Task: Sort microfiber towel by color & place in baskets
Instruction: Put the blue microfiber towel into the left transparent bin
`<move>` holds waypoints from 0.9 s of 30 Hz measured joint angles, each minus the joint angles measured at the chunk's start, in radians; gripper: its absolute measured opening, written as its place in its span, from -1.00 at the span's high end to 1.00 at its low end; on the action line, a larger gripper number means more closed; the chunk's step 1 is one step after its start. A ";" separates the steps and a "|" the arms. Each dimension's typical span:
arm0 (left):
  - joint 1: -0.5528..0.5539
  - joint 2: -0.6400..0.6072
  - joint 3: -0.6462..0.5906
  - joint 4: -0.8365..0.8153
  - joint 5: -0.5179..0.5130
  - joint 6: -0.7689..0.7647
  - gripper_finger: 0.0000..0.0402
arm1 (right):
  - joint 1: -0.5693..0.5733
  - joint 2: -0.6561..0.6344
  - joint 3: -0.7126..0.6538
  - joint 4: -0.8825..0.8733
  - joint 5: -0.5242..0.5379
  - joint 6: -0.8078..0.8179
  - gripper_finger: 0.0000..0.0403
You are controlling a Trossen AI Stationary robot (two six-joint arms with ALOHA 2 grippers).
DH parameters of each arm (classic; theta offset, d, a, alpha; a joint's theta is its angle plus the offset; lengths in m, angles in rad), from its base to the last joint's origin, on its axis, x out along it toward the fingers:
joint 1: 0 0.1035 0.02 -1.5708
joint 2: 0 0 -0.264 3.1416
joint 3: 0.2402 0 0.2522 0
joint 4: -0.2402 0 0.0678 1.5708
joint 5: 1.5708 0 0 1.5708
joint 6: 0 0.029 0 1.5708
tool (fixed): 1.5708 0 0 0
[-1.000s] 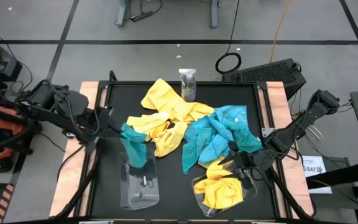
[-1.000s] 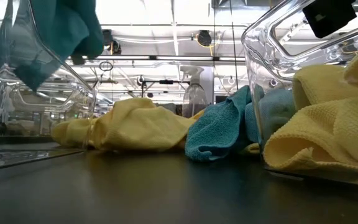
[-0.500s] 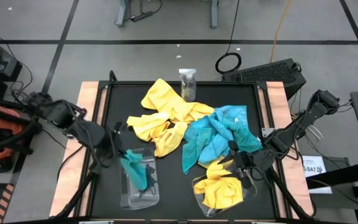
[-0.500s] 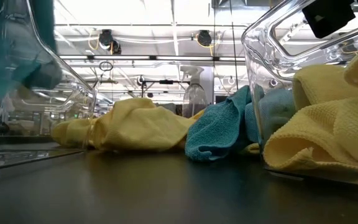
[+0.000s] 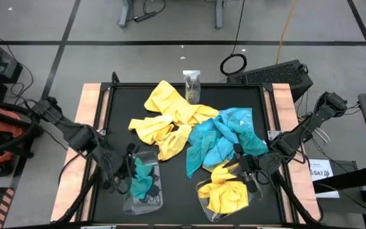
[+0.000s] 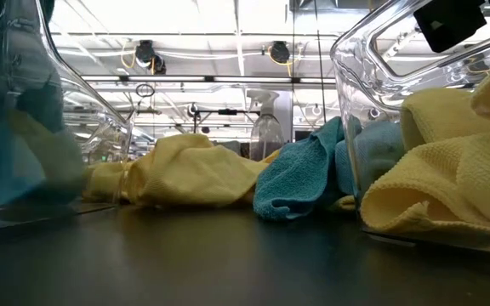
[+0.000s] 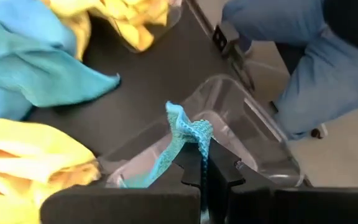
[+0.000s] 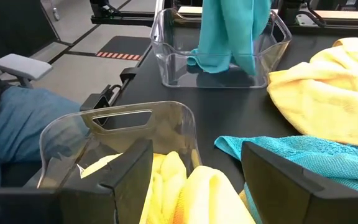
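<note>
One turquoise towel (image 5: pixel 142 180) hangs pinched in the left gripper (image 5: pixel 132 173) inside the left basket (image 5: pixel 146 203).

Both arms are dark, jointed links trailing black cables. The right tool (image 8: pixel 194 180) has two broad, flat, matte black fingers (image 8: pixel 278 171) with angular edges.
</note>
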State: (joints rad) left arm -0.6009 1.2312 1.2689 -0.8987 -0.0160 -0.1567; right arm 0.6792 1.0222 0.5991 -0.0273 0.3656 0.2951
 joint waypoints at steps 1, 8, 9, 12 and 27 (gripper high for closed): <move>-0.007 0.000 -0.028 0.014 0.000 -0.016 1.00 | 0.000 0.000 0.000 0.000 0.000 0.000 -0.18; -0.037 0.000 -0.222 0.224 0.006 -0.081 1.00 | 0.000 0.000 0.000 0.000 0.000 0.000 -0.18; -0.041 0.000 -0.254 0.262 0.007 -0.091 1.00 | 0.000 0.000 0.000 0.000 0.000 0.000 -0.18; -0.043 0.004 -0.338 0.322 0.008 -0.124 1.00 | 0.000 0.000 0.000 0.000 0.001 0.002 -0.18; -0.042 0.141 -0.493 0.359 -0.090 -0.146 0.93 | 0.000 0.000 0.000 0.000 0.004 0.026 -0.18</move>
State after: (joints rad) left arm -0.6430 1.3720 0.7757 -0.5398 -0.1056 -0.3024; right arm 0.6796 1.0222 0.5991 -0.0269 0.3692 0.3214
